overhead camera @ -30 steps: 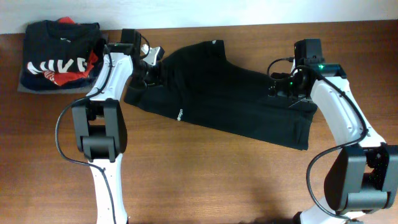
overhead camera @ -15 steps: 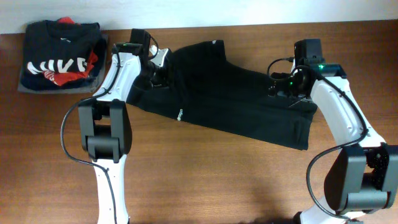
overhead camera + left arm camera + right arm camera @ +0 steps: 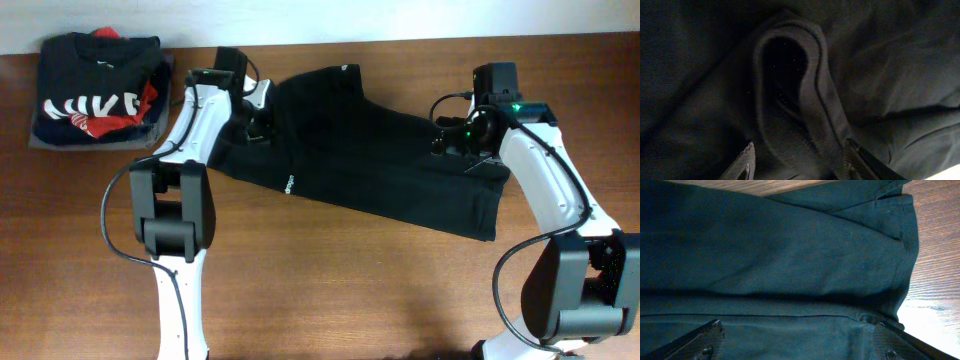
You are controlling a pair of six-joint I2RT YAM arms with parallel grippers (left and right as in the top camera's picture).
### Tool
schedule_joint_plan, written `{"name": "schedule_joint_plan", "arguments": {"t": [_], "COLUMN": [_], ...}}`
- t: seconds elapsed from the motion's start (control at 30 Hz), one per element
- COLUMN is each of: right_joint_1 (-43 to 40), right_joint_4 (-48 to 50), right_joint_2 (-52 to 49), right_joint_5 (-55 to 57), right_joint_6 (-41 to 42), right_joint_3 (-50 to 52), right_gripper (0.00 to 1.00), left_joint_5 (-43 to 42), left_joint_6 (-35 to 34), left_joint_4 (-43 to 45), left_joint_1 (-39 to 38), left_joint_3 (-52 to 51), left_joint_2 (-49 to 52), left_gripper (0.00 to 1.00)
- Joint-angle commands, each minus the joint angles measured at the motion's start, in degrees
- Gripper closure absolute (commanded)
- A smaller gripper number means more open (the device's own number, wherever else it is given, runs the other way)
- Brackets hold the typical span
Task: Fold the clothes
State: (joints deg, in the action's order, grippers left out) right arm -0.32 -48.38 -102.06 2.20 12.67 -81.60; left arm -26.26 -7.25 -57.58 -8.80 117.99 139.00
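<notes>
We see the plain black soft fabric garment [image 3: 380, 165] spread across the brown wooden table [image 3: 340, 290], reaching from beneath the left gripper [image 3: 255, 125] to beneath the right gripper [image 3: 455, 142]. The left gripper sits on the end of the garment nearest it. In its wrist view the jaws are drawn partway in. A rolled fold [image 3: 805, 100] of the black hem rises just ahead of the fingertips and fills the gap between the fingers [image 3: 744, 167], touching both, but this gripper is not yet holding the fold.

The right gripper [image 3: 797, 347] is spread wide, its fingers [image 3: 702, 342] far apart over flat cloth, with nothing caught between them. A seam runs across just ahead of its tips, and off to one side the garment's edge meets bare wood.

A tiny white logo [image 3: 287, 184] shows near the garment's edge, on the base side of the left gripper. Outward from that gripper and well apart from it, a folded black top with white letters and red print [image 3: 95, 90] lies on a folded grey garment [image 3: 40, 141].
</notes>
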Motion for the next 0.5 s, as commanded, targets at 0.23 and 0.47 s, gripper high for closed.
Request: {"name": "schedule_joint_plan", "arguments": {"t": [0.23, 0.47], "right_joint_1": [0.3, 0.3], "right_joint_4": [-0.4, -0.5], "right_joint_2": [0.4, 0.4], "right_joint_5": [-0.3, -0.3], "right_joint_6": [-0.2, -0.2], "right_joint_3": [-1.0, -1.0], "right_gripper": [0.02, 0.01], "left_joint_5": [3.2, 3.1], "left_joint_6": [-3.6, -4.1], "left_joint_4": [1.7, 3.3], "left_joint_1": [-1.7, -2.0], "left_joint_3": [1.0, 1.0], "left_joint_2": [-0.7, 0.0], "left_gripper": [0.43, 0.43]}}
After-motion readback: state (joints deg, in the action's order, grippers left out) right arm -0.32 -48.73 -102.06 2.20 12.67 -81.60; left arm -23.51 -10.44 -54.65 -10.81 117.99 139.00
